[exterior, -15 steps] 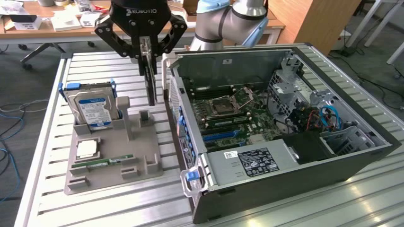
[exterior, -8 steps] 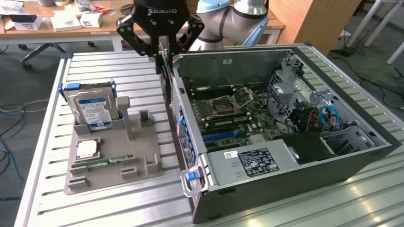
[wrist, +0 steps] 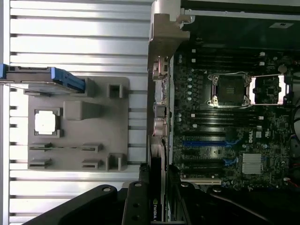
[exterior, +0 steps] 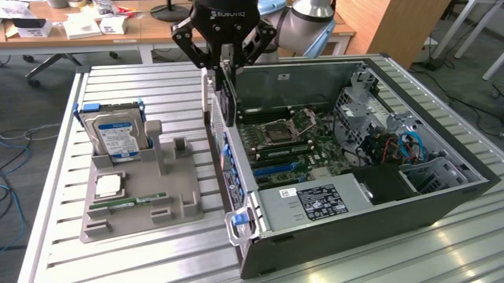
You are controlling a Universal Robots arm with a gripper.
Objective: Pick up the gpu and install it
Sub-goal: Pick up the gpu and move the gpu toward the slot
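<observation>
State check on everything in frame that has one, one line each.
computer case: on its side, panel off
hand: shut on the gpu
gpu: held on edge over the case wall, not in a slot
CPU socket: cover flipped open
hard drive: standing upright in the tray
processor chip: lying flat in the tray
memory stick: lying in the tray

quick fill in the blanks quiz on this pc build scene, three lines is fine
1. The gripper's jaws are shut on the ___.
2. The hard drive stands ___ in the grey holder.
3. The processor lies on the holder, and the motherboard socket is ___.
Missing words: gpu; upright; empty.
</observation>
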